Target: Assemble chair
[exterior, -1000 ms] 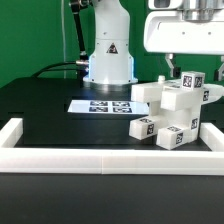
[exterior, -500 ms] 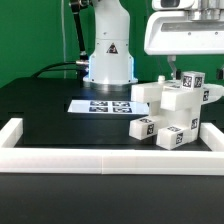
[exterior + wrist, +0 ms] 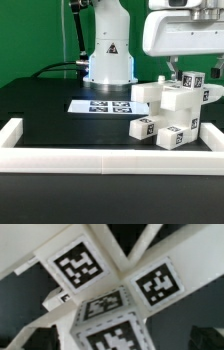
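Change since the earlier frames: the arm's white head has shifted only slightly above the stack, and we find the parts, board and rail where they were. Item one, the gripper [image 3: 183, 66]: it hangs at the exterior view's upper right, directly over the topmost part. Its jaws are spread wide with the tagged white cube between them, and one dark finger [image 3: 168, 65] shows just above the pile. Item two, the chair [image 3: 170, 110]: we count it as white blocky pieces joined together on the exterior view's right of the black table [image 3: 45, 110]. They are close inside the white border rail [image 3: 100, 158], and several carry square black-and-white tags. How the pieces interlock we cannot tell. In the wrist view the chair [image 3: 118, 258] fills the picture at close range, with white bars crossing and four tags showing, one of them [image 3: 78, 262] sharpest. Item three, the marker board [image 3: 100, 105]: it lies flat in front of the robot base [image 3: 108, 55], just beside the pile.
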`<act>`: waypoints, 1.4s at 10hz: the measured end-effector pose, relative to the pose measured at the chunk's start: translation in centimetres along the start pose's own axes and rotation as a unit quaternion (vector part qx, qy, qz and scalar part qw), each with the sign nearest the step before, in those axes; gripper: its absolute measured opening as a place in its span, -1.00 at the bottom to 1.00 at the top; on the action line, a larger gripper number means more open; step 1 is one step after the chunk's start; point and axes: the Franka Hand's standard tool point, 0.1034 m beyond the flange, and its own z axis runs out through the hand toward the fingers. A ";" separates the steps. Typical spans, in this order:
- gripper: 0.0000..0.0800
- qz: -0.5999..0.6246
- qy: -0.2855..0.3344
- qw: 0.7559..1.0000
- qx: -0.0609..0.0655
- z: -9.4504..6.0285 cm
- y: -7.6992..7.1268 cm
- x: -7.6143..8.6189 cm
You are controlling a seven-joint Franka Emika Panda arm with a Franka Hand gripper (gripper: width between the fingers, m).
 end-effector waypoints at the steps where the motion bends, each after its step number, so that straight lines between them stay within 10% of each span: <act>1: 0.59 0.001 0.000 1.000 0.000 0.0 0.0 0.0; 3: -0.29 0.002 0.000 1.000 0.000 0.0 0.0 0.0; 14: -0.28 0.294 0.000 0.956 0.001 0.0 0.0 0.0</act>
